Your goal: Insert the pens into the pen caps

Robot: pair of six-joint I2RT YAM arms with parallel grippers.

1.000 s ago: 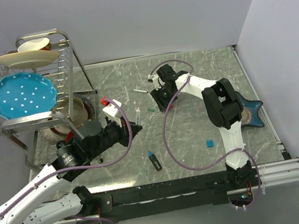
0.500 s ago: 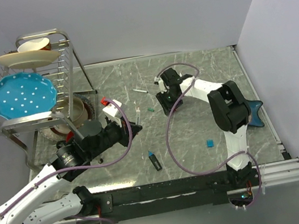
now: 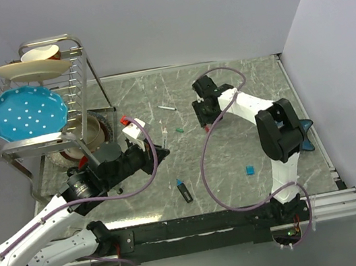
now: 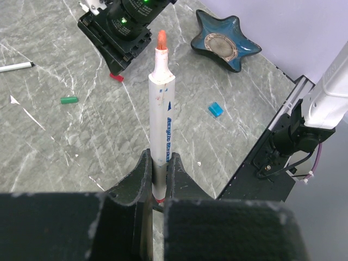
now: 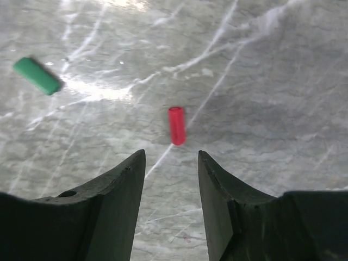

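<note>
On the grey marbled worktop (image 5: pixel 261 65), just ahead of the right end effector (image 5: pixel 170 157), lies the small red plastic cap (image 5: pixel 176 125). It is on its side, lengthwise in line with the gap between the jaws. That end effector stands about half open and holds nothing, with its dark fingers either side of the cap's near end and not touching it. Which end of the cap is the open one I cannot tell. Left of the red cap, near but apart, lies a small green plastic cap (image 5: pixel 37 75).

The white-barrelled marker pen with a red tip (image 4: pixel 161 109) is off the worktop. The left end effector (image 4: pixel 157 174) is clamped tight on its lower barrel, and the bare tip points upward. A small blue cap (image 4: pixel 215 110) and a thick black pen with blue trim (image 3: pixel 184 190) lie well apart from the red cap, on the arms' side of it.

The step in hand looks like picking up the red cap for this pen. Next, the right fingers likely need to come down around the cap and close across its width. That grip should leave the cap's mouth free to meet the tip.
</note>
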